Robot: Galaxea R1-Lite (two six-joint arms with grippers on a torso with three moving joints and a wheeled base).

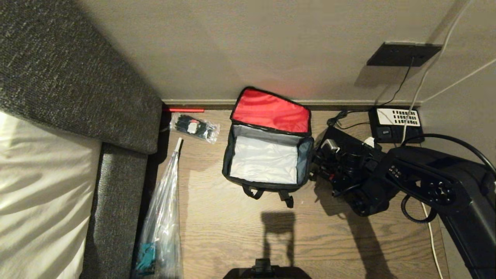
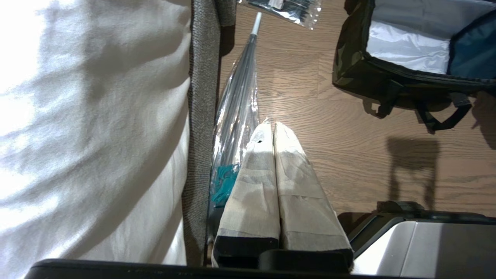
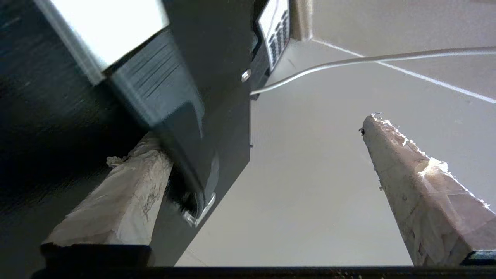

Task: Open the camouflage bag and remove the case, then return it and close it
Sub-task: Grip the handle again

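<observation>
The camouflage bag [image 1: 267,159] stands open on the wooden floor, its red-lined lid [image 1: 271,110] leaning back against the wall and pale lining showing inside. In the left wrist view the bag [image 2: 348,66] shows its camouflage side and black straps. The flat black case [image 1: 343,136] is outside the bag, just to its right. My right gripper [image 1: 348,150] is at the case, open wide. In the right wrist view the case [image 3: 217,97] lies against one taped finger [image 3: 116,201], while the other finger [image 3: 410,174] stands well apart. My left gripper [image 2: 274,126] hangs shut and empty well above the floor.
A black desk phone [image 1: 399,120] with cables sits by the wall right of the case. A clear packet of black items [image 1: 193,126] and a plastic-wrapped umbrella [image 1: 166,209] lie left of the bag. Grey upholstery [image 1: 77,77] and white bedding [image 1: 38,193] fill the left.
</observation>
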